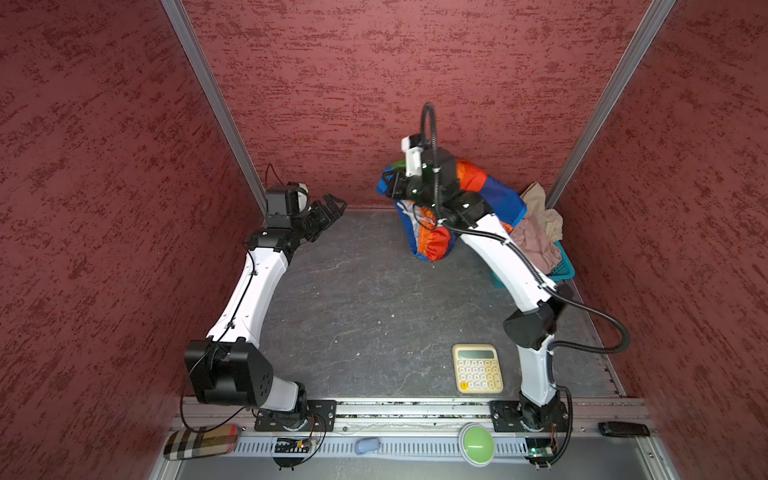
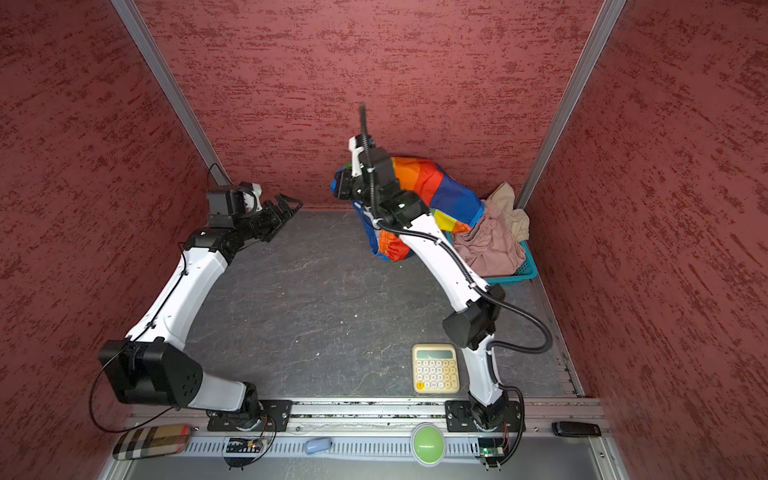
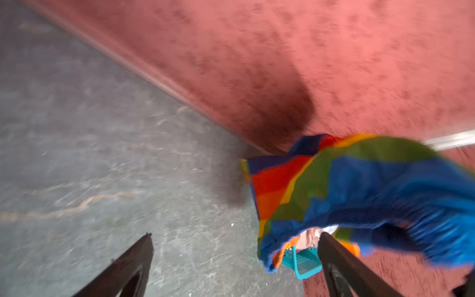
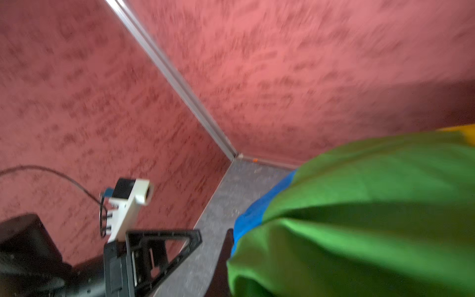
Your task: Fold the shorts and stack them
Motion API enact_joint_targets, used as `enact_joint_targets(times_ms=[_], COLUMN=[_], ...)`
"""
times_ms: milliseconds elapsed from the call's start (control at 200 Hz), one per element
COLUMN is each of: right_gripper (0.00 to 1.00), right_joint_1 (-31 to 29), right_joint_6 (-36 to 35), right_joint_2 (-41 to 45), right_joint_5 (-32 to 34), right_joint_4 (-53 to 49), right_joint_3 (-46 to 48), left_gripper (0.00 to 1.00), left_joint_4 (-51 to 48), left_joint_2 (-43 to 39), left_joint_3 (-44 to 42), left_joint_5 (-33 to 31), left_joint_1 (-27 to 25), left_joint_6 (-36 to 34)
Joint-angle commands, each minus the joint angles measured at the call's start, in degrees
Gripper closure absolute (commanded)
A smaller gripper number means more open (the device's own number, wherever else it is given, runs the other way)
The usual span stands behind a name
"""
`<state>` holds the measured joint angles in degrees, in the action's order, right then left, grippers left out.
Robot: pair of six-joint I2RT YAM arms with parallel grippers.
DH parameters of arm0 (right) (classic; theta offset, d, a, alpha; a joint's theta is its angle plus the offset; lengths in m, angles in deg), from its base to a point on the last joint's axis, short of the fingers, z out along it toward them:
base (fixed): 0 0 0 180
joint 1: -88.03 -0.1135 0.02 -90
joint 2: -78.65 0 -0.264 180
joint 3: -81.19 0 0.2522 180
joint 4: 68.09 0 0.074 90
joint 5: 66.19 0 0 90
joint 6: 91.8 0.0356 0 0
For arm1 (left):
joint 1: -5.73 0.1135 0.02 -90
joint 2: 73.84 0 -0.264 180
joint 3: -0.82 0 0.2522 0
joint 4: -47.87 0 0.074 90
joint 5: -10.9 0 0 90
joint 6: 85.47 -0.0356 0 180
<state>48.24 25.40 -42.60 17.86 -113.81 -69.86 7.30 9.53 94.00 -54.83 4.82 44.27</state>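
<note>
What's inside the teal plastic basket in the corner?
Crumpled dusty pink fabric shorts and beige fabric shorts are heaped in the teal perforated plastic basket, rising above its rim. They cover its floor, so anything underneath is hidden.

A basket (image 1: 564, 267) is sitting at the back right corner of the table (image 1: 353, 311), with the front shorts (image 1: 534, 245) and back shorts (image 1: 539, 200) lying in it. The hanging shorts (image 1: 434, 245) are dangling just left. A calculator (image 1: 477, 368) is lying front right.

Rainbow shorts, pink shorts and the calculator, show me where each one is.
rainbow shorts (image 2: 451, 197), in a top view, on the blue panel.
pink shorts (image 2: 490, 247), in a top view, on the crumpled middle.
calculator (image 1: 477, 370), in a top view, on the keypad.
</note>
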Motion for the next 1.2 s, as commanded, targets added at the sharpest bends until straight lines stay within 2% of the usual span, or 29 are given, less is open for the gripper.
enact_joint_targets(times_ms=[0,90,170,190,250,281,411,496,676,852,1087,1192], right_gripper=[1.0,1.0,0.87,0.83,0.55,0.46,0.17,0.02,0.01,0.01,0.01,0.08], right_joint_1=[-3.8,-4.5,-4.4,-4.4,-3.9,-3.5,-1.0,2.0,8.5,12.5,13.0,13.7], right_joint_6=[3.7,5.4,5.3,5.0,4.4,4.4,5.3,7.4,12.6,26.3,36.6,39.1], right_joint_2=[-9.0,-11.8,-11.1,-10.5,-7.6,-5.7,6.5,14.1,28.3,37.5,34.0,31.4], right_joint_5=[-5.0,-7.8,-7.7,-7.4,-7.1,-7.0,-4.7,-4.2,-1.1,-0.8,2.0,4.1], right_joint_4=[-2.9,-2.8,-3.0,-3.0,-2.4,-1.5,5.6,10.4,17.8,33.8,48.9,55.2], right_joint_3=[1.7,2.7,5.5,6.5,10.6,13.5,32.2,45.0,69.5,90.4,98.8,99.7], left_gripper=[0.01,0.01,0.01,0.01,0.01,0.01,0.01,0.01,0.0,0.01,0.01,0.01], left_joint_4=[1.8,2.2,2.8,2.9,3.2,3.4,7.8,11.7,15.4,20.5,23.3,22.7], left_joint_2=[-0.7,-2.2,-2.7,-2.6,-2.8,-2.9,-4.0,-4.5,-3.4,-2.9,-2.3,-2.8], left_joint_3=[-4.9,-8.6,-11.7,-12.4,-14.4,-15.5,-21.4,-24.4,-26.4,-28.9,-30.4,-31.1], left_joint_5=[6.1,7.3,9.5,10.3,12.0,12.6,16.7,18.5,19.5,19.0,18.6,18.6], left_joint_1=[0.9,2.9,5.2,5.7,6.9,7.3,9.2,8.2,3.7,0.8,-1.7,-1.6], left_joint_6=[4.6,5.4,6.7,6.9,7.5,7.8,12.5,16.0,20.1,24.5,26.8,26.6])
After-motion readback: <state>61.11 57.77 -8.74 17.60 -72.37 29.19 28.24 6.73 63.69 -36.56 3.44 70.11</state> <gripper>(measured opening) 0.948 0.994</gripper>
